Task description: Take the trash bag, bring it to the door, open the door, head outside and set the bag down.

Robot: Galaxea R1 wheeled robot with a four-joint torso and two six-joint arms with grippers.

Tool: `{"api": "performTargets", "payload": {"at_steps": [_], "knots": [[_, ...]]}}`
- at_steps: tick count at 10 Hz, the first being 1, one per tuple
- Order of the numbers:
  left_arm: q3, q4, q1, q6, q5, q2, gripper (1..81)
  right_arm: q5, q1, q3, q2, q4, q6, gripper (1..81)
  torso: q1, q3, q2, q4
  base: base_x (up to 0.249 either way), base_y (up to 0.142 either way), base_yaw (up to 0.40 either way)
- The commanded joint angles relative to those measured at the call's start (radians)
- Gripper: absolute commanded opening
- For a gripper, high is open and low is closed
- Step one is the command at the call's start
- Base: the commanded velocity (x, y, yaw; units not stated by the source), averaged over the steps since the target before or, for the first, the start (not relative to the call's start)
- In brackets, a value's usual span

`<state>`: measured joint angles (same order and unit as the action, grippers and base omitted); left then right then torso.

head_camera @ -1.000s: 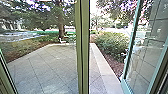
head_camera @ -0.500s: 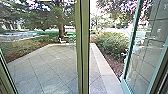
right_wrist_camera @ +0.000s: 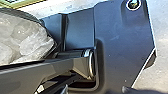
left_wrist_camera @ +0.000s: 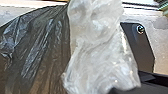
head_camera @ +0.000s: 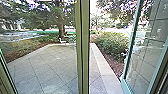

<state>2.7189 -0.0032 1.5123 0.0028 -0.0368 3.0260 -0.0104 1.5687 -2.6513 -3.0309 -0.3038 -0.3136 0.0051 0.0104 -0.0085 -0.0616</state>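
Observation:
In the left wrist view the trash bag shows large and close, with dark, shiny, creased plastic (left_wrist_camera: 37,47) and a crumpled, whitish, translucent part (left_wrist_camera: 97,47) beside it. The right wrist view also shows the trash bag (right_wrist_camera: 22,40), pale and bulging with a dark edge, beside the robot's jointed bar. How either gripper stands on the bag cannot be made out. In the head view the glazed door (head_camera: 127,62) with a green frame stands open at the right, angled outward.
A thick green upright post (head_camera: 83,50) stands straight ahead, left of the doorway. Outside lie a paved yard (head_camera: 47,67), a pale stone curb (head_camera: 103,66), a bush (head_camera: 111,43) beyond the curb and a tree trunk (head_camera: 60,25) farther off. A pale chair-like object (head_camera: 61,40) stands near the paving's far edge.

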Motion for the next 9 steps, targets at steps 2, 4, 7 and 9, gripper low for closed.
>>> {"api": "performTargets", "payload": {"at_steps": [2, 4, 7, 9], "knots": [[0.001, 0.011, -0.06, 0.006, 0.049, 0.001, 1.0, -0.048, -0.046, 0.005, -0.01, -0.009, 0.004, 81.1, 0.0, 0.0, 0.0, 0.0, 0.0, -0.071, 0.0], [0.001, 0.011, -0.06, 0.006, 0.049, 0.001, 1.0, -0.048, -0.046, 0.005, -0.012, -0.009, 0.004, 81.1, 0.0, 0.0, 0.0, 0.0, 0.0, -0.091, 0.0], [0.001, 0.011, -0.06, 0.008, 0.049, 0.001, 1.0, -0.048, -0.043, 0.005, -0.013, -0.009, 0.004, 81.1, 0.0, 0.0, 0.0, 0.0, 0.0, -0.092, 0.0], [0.001, 0.011, -0.06, 0.008, 0.049, 0.002, 1.0, -0.048, -0.043, 0.004, -0.013, -0.009, 0.004, 81.1, 0.0, 0.0, 0.0, 0.0, 0.0, -0.099, 0.0]]}}
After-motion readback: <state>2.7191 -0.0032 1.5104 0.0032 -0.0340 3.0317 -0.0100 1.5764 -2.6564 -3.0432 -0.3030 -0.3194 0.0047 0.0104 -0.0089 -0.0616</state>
